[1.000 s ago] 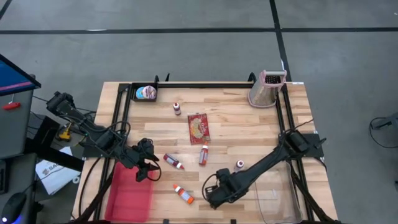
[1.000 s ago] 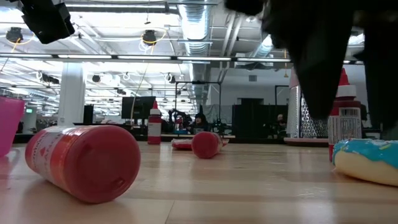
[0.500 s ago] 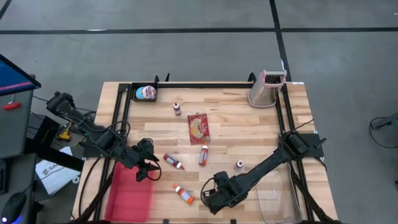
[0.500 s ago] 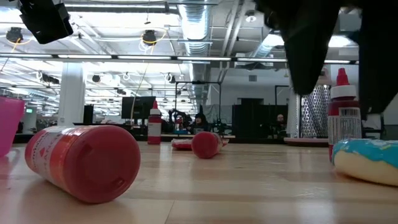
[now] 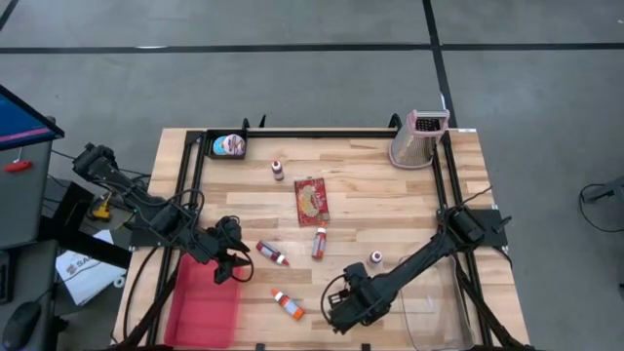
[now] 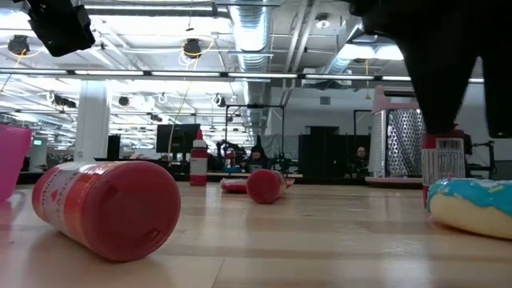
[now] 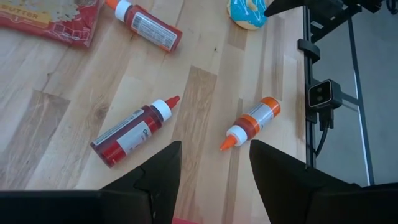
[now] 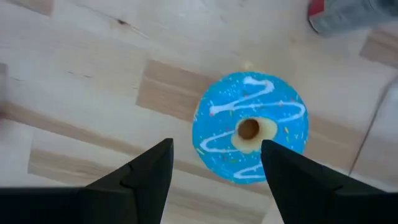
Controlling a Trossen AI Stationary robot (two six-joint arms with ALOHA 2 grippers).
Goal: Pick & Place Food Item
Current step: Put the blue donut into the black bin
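Note:
A blue-iced doughnut (image 8: 250, 127) with white squiggles lies flat on the wooden table near its front edge; it also shows in the low view (image 6: 472, 206) and the left wrist view (image 7: 249, 12). My right gripper (image 8: 216, 146) hangs open above it, pointing down, fingers clear of the icing; in the high view my right gripper (image 5: 341, 310) hides the doughnut. My left gripper (image 7: 214, 148) waits open above the table at the left (image 5: 232, 265), by the pink tray (image 5: 205, 304).
Red sauce bottles (image 5: 273, 253) (image 5: 319, 243) and an orange-capped one (image 5: 288, 304) lie mid-table. Small bottles (image 5: 278, 170) (image 5: 376, 258) stand upright. A snack packet (image 5: 312, 201) lies at the centre. A metal grater (image 5: 419, 138) and a black bin (image 5: 228, 145) stand at the back.
My right gripper has tipped and swung a little above the doughnut, staying open. In the low view its fingers have shifted toward the right and a little upward. The doughnut has not moved.

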